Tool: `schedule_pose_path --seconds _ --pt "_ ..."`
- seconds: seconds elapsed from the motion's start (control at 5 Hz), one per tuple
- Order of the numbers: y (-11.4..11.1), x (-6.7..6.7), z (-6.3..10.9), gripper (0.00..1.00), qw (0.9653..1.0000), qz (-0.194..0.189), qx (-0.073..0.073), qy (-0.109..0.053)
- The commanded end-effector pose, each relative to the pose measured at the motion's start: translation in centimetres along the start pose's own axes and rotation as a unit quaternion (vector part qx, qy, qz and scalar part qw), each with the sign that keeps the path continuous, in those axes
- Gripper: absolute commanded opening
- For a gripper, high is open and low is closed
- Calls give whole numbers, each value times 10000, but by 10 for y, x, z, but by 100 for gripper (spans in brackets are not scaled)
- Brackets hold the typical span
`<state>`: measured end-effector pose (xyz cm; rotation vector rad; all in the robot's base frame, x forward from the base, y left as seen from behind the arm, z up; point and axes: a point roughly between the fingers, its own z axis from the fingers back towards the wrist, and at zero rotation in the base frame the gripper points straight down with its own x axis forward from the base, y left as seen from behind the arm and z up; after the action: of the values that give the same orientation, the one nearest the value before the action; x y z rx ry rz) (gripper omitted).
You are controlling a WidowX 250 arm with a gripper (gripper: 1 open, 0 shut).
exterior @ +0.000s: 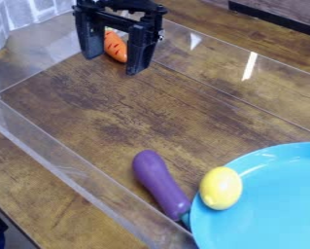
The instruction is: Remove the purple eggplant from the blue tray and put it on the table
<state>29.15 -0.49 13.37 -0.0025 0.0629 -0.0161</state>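
Note:
The purple eggplant (161, 183) lies on the dark wood table (144, 107), just left of the blue tray (267, 209), and its near end reaches the tray's rim. My black gripper (116, 58) stands far off at the back left, low over the table. Its fingers are apart, and an orange carrot (115, 45) shows in the gap between them. I cannot tell whether the fingers touch the carrot. Nothing grips the eggplant.
A round yellow lemon (221, 188) sits on the tray's left rim, close beside the eggplant. Clear acrylic walls (41, 146) edge the table on the left and along the back.

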Motion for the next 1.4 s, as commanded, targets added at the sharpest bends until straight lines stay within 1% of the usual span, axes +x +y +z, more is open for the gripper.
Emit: schedule_pose_path --seconds 0.0,0.2,0.4,0.6,0.8,1.0,1.2 --pt "-4 -2 -10 100 9998 -203 2 61" --pt "-14 3 -31 100 9992 -388 -14 82" --pt "-41 2 -49 100 9959 -908 1 -13" --pt "-72 -6 -59 100 9863 -1635 54 -190" --pt "-101 -8 -75 100 9781 -2066 82 -254" --pt "-132 -8 -90 100 9692 -2441 32 -324" --pt "-141 -10 -102 100 9736 -2262 16 -323"
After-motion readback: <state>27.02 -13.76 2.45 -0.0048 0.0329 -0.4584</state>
